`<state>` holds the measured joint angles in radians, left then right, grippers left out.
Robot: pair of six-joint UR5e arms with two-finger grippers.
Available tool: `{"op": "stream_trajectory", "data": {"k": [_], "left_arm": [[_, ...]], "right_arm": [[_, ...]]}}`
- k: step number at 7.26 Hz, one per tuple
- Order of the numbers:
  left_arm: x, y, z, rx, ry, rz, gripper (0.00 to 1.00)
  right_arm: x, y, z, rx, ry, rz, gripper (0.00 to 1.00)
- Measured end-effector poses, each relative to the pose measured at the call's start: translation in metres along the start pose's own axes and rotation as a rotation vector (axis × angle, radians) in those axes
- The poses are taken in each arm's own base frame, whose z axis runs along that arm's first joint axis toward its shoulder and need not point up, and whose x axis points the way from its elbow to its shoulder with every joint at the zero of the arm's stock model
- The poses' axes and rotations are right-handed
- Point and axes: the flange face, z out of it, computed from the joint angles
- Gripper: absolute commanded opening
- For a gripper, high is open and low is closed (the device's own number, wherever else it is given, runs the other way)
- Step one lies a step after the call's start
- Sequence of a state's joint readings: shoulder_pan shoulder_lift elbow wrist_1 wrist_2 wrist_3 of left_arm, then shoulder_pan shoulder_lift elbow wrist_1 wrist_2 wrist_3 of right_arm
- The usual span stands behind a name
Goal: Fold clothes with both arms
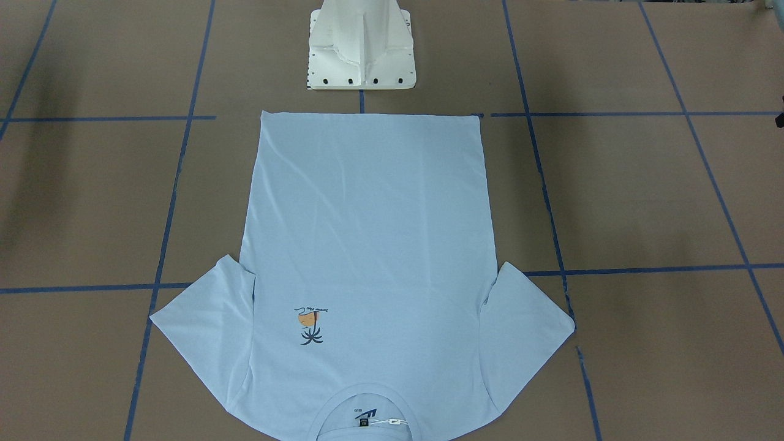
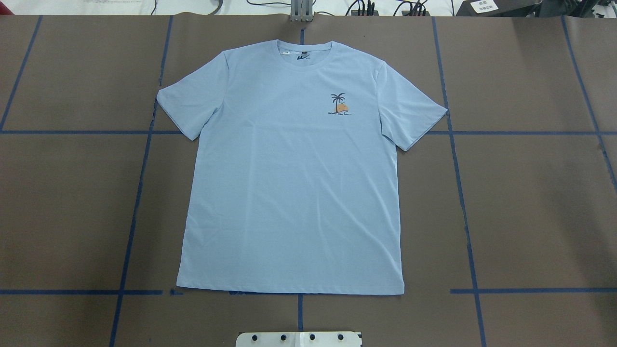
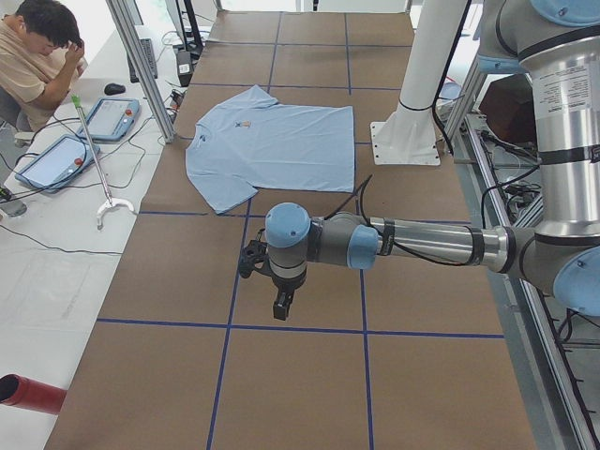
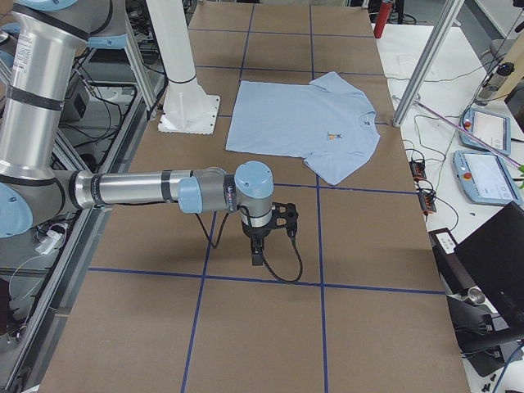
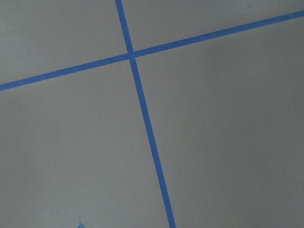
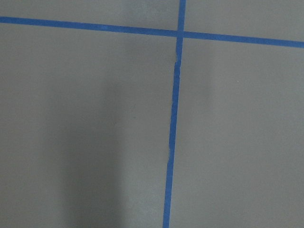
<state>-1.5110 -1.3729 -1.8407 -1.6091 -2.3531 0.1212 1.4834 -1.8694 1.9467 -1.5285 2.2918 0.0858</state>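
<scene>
Spread flat and front up at the middle of the brown table [image 2: 530, 202]: a light blue short-sleeved T-shirt [image 2: 289, 183], both sleeves out. Small orange-and-dark palm-tree print [image 2: 339, 105] on the chest, round ribbed collar [image 2: 304, 48] toward the far edge, hem just short of the white pedestal base [image 1: 361, 49]. Only faint creases in the thin fabric.

Bare table crossed by blue tape lines [image 2: 460, 193] on either side of the shirt. Well apart from it, toward the table ends, left hand [image 3: 280, 307] and right hand [image 4: 257, 256], each pointing down over bare table, nothing seen in either.

Seen only side-on and small, so cannot tell how far open. Collar cut off at the front-facing view's bottom edge.
</scene>
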Motion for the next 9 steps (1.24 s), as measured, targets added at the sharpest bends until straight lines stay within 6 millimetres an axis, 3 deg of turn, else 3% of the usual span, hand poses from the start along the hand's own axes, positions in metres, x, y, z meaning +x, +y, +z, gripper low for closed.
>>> {"op": "stream_trajectory", "data": {"k": [2,6,7,9], "left_arm": [[0.002,-0.002,-0.003,0.006,0.001,0.005,1.00],[0.029,-0.008,-0.023,0.062,0.070,0.049,1.00],[0.034,-0.017,-0.029,0.101,0.065,0.091,1.00],[0.048,-0.051,-0.051,0.231,0.008,0.224,1.00]], "right_arm": [[-0.001,-0.001,-0.001,0.002,0.000,-0.002,1.00],[-0.003,-0.004,-0.002,0.005,-0.004,0.001,1.00],[-0.010,-0.010,-0.007,0.023,-0.018,-0.014,1.00],[-0.041,-0.048,-0.036,0.153,-0.047,-0.133,1.00]]}}
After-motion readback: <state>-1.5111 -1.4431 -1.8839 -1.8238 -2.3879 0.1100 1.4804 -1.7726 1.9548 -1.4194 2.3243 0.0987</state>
